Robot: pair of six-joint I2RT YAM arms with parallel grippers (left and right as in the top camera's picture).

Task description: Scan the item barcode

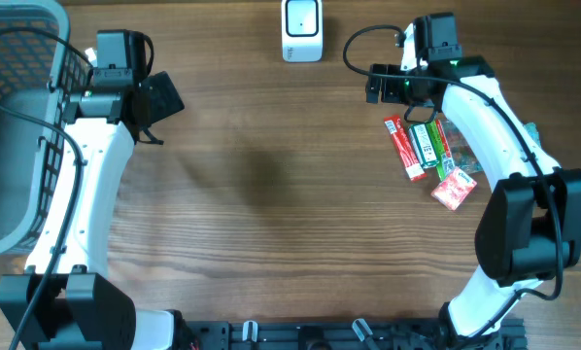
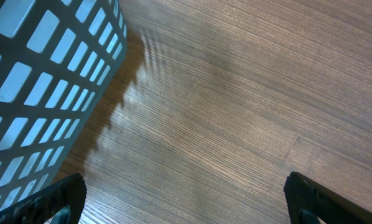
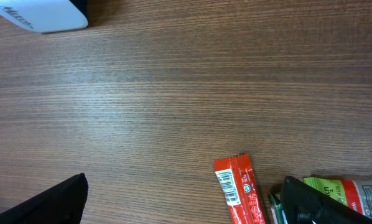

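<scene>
- The wooden table (image 1: 271, 194) carries everything. Its near edge is hidden behind my two arm bases.
- A grey slatted basket (image 1: 4, 165) sits at the left edge. It is cut off by the frame on its left and far sides, and my left arm and a cable cross its right wall. My left wrist camera shows only a slice of its wall (image 2: 43, 68).
- My left gripper (image 1: 162, 97) hangs over bare wood just beside the basket, towards the far left corner. Its fingers are spread wide with nothing between them, and only the two black tips show at the bottom of my wrist view (image 2: 189, 208).
- My right gripper (image 1: 388, 86) hangs towards the far right corner, just beyond the packets, also spread wide and empty (image 3: 183, 208).
- A white scanner (image 1: 302, 29) stands at the middle of the far edge. My right wrist view catches only one corner of it (image 3: 40, 15), and its lettering is too blurred to read.
- The items to scan lie in a cluster near the right edge, untouched and partly under my right arm.
- The red stick packet (image 1: 402, 148) has its barcode (image 3: 223, 183) facing up.
- A green packet (image 1: 427, 146) lies against the red one, and my right finger hides part of it (image 3: 348, 190).
- A small red packet (image 1: 454, 188) lies nearest me, its print unreadable.
</scene>
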